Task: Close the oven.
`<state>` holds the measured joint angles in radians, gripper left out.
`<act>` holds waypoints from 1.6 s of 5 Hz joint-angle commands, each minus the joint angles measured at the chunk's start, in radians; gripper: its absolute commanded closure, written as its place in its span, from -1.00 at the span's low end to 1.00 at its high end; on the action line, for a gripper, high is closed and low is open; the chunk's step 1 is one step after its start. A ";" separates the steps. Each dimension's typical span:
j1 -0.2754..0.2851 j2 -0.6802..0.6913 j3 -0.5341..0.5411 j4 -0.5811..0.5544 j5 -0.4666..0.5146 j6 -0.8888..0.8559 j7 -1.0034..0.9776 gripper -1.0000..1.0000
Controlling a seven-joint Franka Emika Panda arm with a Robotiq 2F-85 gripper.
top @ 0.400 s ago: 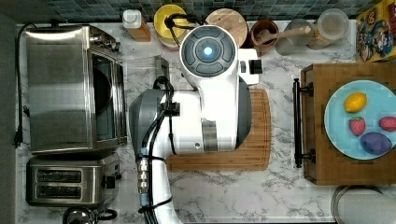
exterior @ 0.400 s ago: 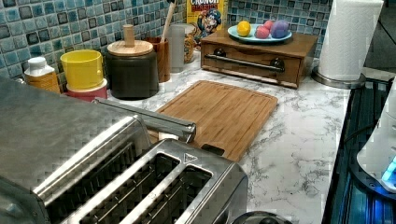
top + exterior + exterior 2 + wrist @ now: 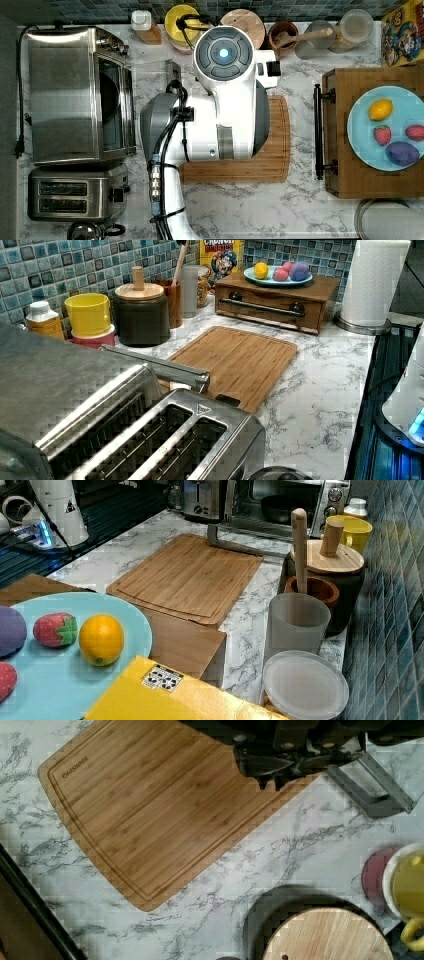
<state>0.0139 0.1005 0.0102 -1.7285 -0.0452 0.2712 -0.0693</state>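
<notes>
Stainless-steel boxy toaster oven [image 3: 75,95] sits at the top view's left, we see; glass door dropped open, bar handle [image 3: 240,546] outward, interior dark; dark gripper [image 3: 272,775] fingers seem together.

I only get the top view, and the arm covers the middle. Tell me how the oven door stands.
Observer: In the right view the oven stands open, with its handle down at counter level by the cutting board.
Operator: Now give me the gripper's place.
Observer: In the wrist view the gripper hangs over the cutting board's corner, with the handle off to one side of it.
</notes>
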 commanded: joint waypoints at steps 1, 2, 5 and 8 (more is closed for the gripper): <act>-0.102 0.031 -0.016 -0.158 0.252 0.128 -0.641 1.00; -0.131 0.015 -0.008 -0.248 0.388 0.228 -0.856 1.00; -0.123 0.116 0.041 -0.314 0.694 0.232 -1.237 1.00; -0.150 0.248 0.085 -0.268 0.863 0.405 -1.358 1.00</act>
<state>-0.1439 0.3538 0.0659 -2.0469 0.7529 0.6548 -1.3369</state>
